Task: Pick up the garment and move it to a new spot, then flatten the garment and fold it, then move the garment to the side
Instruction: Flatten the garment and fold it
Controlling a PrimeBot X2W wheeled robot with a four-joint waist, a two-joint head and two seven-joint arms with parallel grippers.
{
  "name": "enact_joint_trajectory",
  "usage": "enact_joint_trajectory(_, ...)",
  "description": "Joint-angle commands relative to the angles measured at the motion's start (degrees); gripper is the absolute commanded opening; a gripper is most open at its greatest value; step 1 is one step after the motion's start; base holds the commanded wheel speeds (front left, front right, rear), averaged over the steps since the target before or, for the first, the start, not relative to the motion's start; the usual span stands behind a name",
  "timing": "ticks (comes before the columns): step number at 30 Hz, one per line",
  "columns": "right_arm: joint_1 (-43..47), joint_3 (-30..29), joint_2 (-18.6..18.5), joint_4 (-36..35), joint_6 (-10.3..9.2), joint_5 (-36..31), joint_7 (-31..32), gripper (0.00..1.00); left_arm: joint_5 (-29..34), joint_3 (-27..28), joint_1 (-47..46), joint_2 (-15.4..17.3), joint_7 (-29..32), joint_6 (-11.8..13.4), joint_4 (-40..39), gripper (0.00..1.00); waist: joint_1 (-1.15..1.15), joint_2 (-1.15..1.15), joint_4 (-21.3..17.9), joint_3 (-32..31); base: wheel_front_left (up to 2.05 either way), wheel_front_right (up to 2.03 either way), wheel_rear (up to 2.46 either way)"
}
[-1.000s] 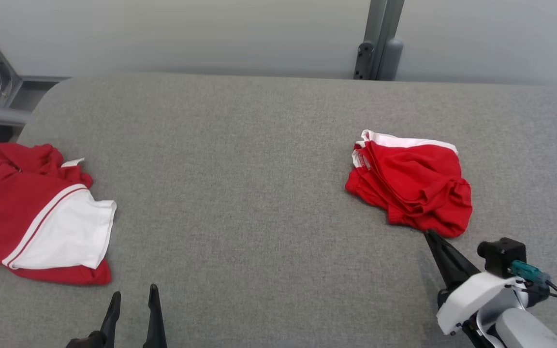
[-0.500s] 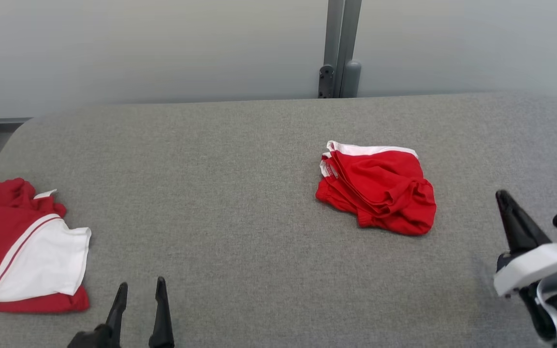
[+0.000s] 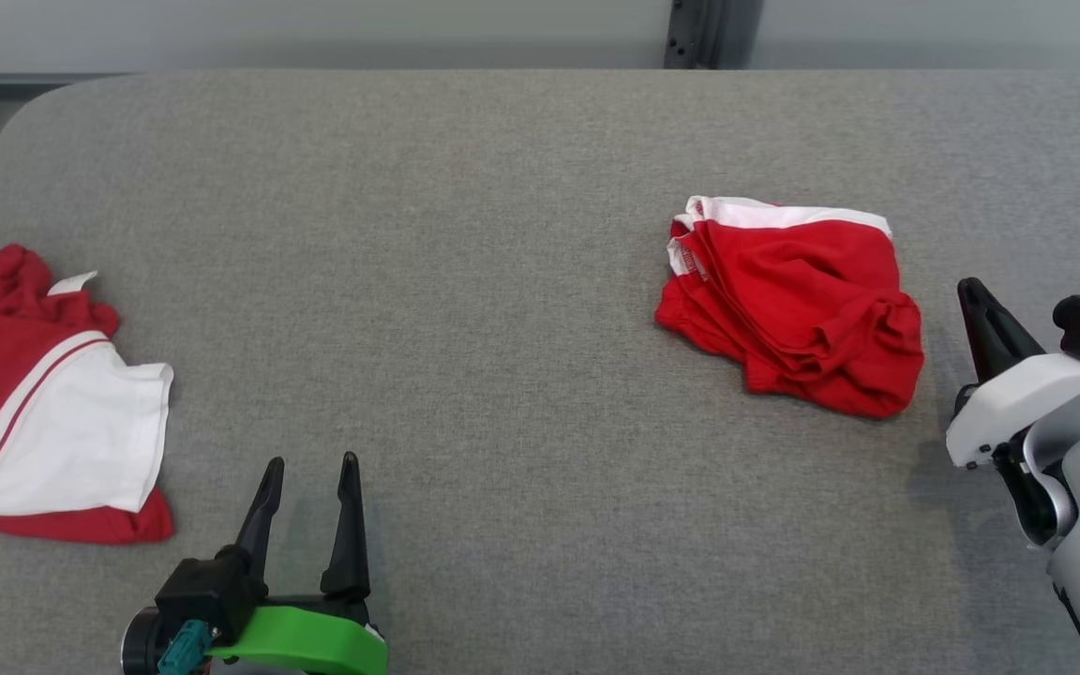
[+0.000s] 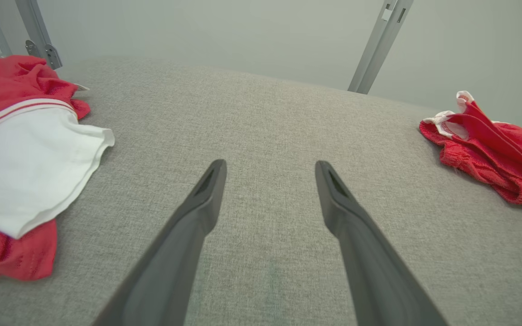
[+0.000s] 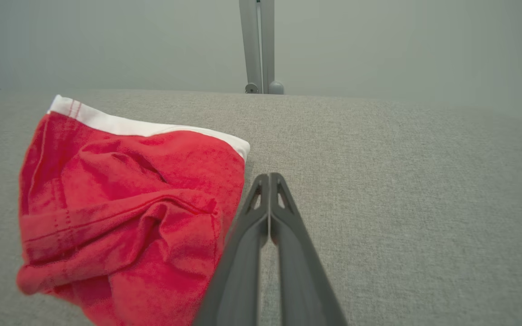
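**A:** What is the biggest thing here?

**B:** A grey cloth-covered table (image 3: 502,281). It runs nearly from edge to edge of the head view, with a pale wall and a grey metal post (image 3: 695,33) behind it.

**A:** And where is the shirt?

**B:** The folded red shirt (image 3: 793,309) lies on the right half of the table as a compact bundle. A white band runs along its far edge and the near right corner is rumpled. A second red shirt (image 3: 34,412) lies loose at the table's left edge, with a white sleeve spread on top and striped trim along the seam.

**A:** What about the arms?

**B:** The right gripper (image 3: 971,286) sits just to the right of the folded shirt. A strip of bare table shows between them, so they are not touching. Its two dark fingers are pressed together with nothing between them. The left gripper (image 3: 312,459) is at the lower left, between the two shirts and well clear of both. Its fingers stand wide apart and empty, over bare table.

**A:** Anything smaller?

**B:** A little white tag (image 3: 71,281) sticks up from the far side of the second red shirt.
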Motion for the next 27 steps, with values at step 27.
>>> enact_joint_trajectory(27, -2.66, 15.42, -4.63, 4.09, -0.05, 11.54, -4.21, 0.00, 0.14, -0.24, -0.30, 0.05, 0.01, 0.74, 0.23, 1.00, 0.00, 0.00, 2.38, 3.00, 0.00, 0.00, 0.00)
